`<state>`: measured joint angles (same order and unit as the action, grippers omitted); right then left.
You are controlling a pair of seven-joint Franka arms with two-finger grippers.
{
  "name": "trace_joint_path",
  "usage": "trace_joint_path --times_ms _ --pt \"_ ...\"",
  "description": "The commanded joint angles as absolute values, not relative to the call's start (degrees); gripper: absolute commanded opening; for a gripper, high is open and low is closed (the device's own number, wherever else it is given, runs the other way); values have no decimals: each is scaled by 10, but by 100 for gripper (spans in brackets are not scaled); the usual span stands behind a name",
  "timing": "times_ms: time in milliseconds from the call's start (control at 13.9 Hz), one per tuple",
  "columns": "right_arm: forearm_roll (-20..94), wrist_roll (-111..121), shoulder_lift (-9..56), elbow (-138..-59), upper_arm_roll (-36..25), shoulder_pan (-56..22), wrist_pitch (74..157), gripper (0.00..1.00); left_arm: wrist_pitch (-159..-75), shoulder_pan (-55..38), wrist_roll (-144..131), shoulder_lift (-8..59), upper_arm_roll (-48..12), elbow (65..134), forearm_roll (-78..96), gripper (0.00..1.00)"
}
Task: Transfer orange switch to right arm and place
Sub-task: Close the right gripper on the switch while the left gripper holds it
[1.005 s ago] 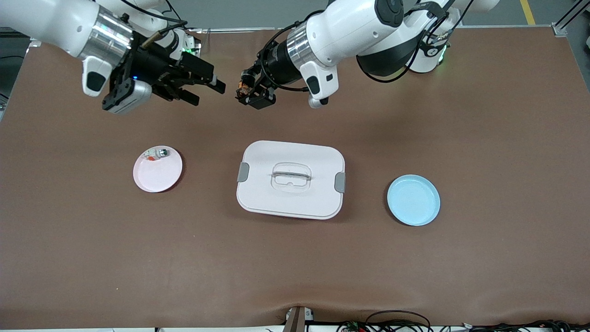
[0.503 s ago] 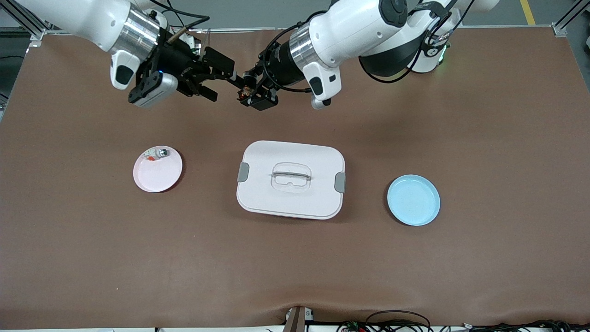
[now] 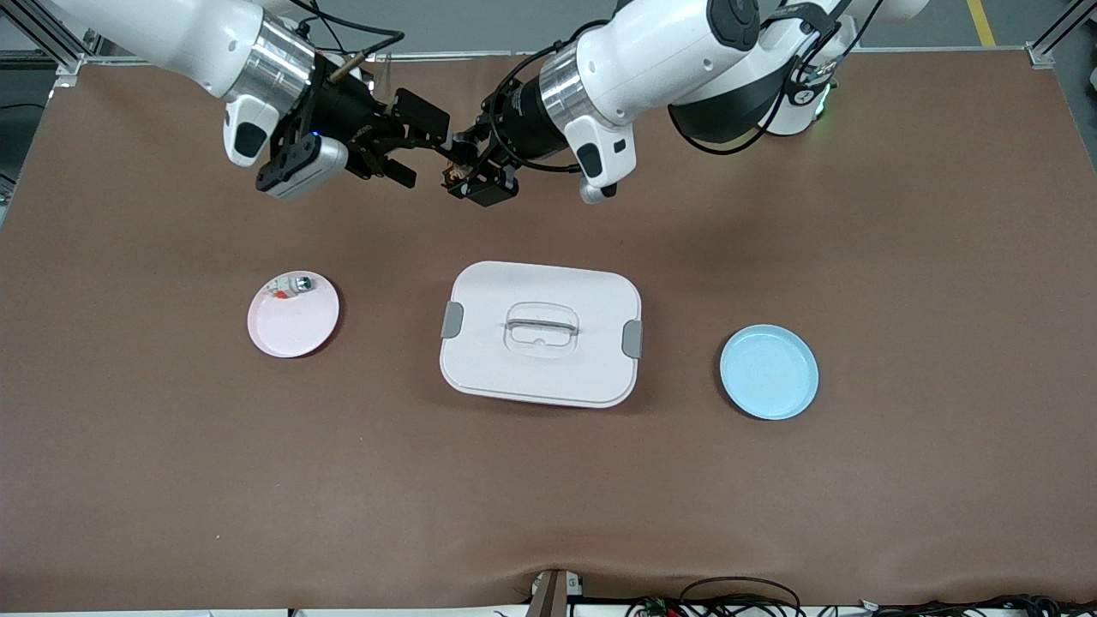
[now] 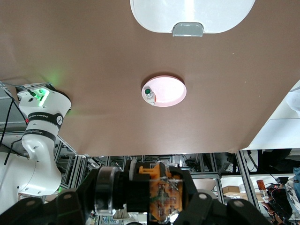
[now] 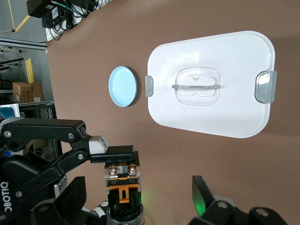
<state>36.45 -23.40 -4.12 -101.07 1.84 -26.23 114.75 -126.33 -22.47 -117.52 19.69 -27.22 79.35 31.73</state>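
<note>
The orange switch [image 3: 452,169] is a tiny black part with an orange middle. My left gripper [image 3: 467,178] is shut on it and holds it in the air over the table's edge by the robot bases. In the left wrist view the switch [image 4: 159,193] sits clamped in that gripper [image 4: 140,199]. My right gripper [image 3: 426,159] is open, level with the switch and right up against it. In the right wrist view the switch [image 5: 123,187] stands between the right gripper's [image 5: 140,194] spread fingers, with a gap on each side.
A white lidded box [image 3: 540,334] sits mid-table. A pink plate [image 3: 293,326] holding a whitish-silver part [image 3: 291,284] lies toward the right arm's end. A blue plate [image 3: 769,371] lies toward the left arm's end.
My right gripper has moved across to the left gripper, and its open fingers now flank the switch. The left gripper has barely moved and still holds the switch.
</note>
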Motion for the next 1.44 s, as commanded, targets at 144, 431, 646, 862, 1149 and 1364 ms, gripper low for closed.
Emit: trace_joint_path --times_ms 144,431,646,862,1149,1364 --pt "354 -250 -54 -1042 18 -284 1182 100 -1266 -224 -1183 188 -272 792 316 22" --pt "354 -254 -54 -1041 18 -284 1181 95 -1266 -223 -1184 184 -272 792 322 22" --pt "353 -253 -54 -1039 18 -284 1180 44 -1266 -223 -1184 180 -272 791 323 22" --pt "354 -254 -54 -1035 18 -283 1178 31 -1266 -224 -1185 181 -272 792 323 22" --pt "354 -261 -54 -1034 18 -284 1178 0 -1266 -224 -1183 184 -272 792 317 24" --pt "354 -270 -53 -1034 18 -284 1178 0 -1266 -225 -1177 184 -272 792 316 38"
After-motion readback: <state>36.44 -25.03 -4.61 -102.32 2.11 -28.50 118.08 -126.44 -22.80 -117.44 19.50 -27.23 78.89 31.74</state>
